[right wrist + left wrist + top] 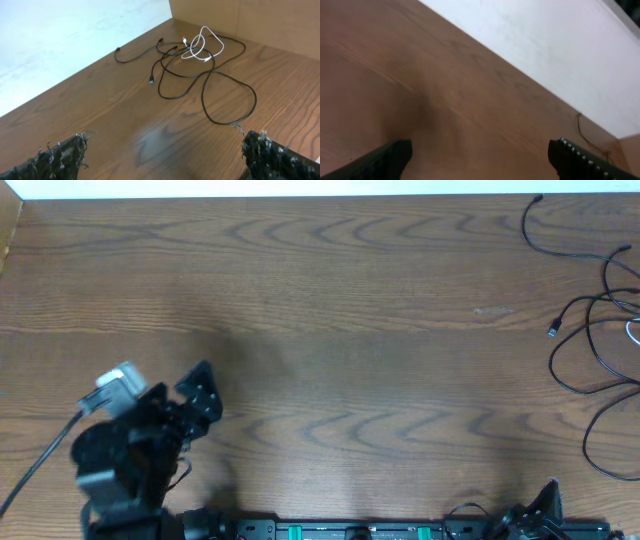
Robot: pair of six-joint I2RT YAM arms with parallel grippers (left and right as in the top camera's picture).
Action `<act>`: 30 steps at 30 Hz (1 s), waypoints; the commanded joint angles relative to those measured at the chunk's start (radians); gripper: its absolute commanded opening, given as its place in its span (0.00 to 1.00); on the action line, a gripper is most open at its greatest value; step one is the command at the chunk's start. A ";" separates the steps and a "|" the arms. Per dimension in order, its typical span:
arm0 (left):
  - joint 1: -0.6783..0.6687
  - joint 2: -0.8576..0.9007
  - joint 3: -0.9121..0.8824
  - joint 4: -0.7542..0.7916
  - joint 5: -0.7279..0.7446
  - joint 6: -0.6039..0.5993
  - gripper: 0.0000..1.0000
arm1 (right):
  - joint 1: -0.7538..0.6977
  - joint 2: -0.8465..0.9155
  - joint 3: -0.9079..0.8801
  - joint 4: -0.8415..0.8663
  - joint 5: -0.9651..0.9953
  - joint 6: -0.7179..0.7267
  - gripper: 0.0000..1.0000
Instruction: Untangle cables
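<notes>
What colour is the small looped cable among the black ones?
White cable; right wrist view.

Prob. a robot lab: wood-grain table (330, 300) w/ side boards (260, 20), arm rail (350, 531).

No text, label, brand, number or sign can be read in any view.

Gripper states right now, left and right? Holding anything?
Left gripper: open, holding nothing.
Right gripper: open, holding nothing; the cables lie on the table ahead of it, untouched.
</notes>
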 commanded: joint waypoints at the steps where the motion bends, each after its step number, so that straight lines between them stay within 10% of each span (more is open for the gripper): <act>1: -0.023 -0.003 -0.135 0.114 0.106 0.021 0.92 | 0.013 0.008 0.002 -0.002 0.008 0.005 0.99; 10: -0.211 -0.072 -0.403 0.467 -0.029 0.037 0.92 | 0.013 0.008 0.002 -0.002 0.008 0.005 0.99; 30: -0.127 -0.484 -0.718 0.438 -0.152 0.179 0.92 | 0.013 0.008 0.002 -0.002 0.008 0.005 0.99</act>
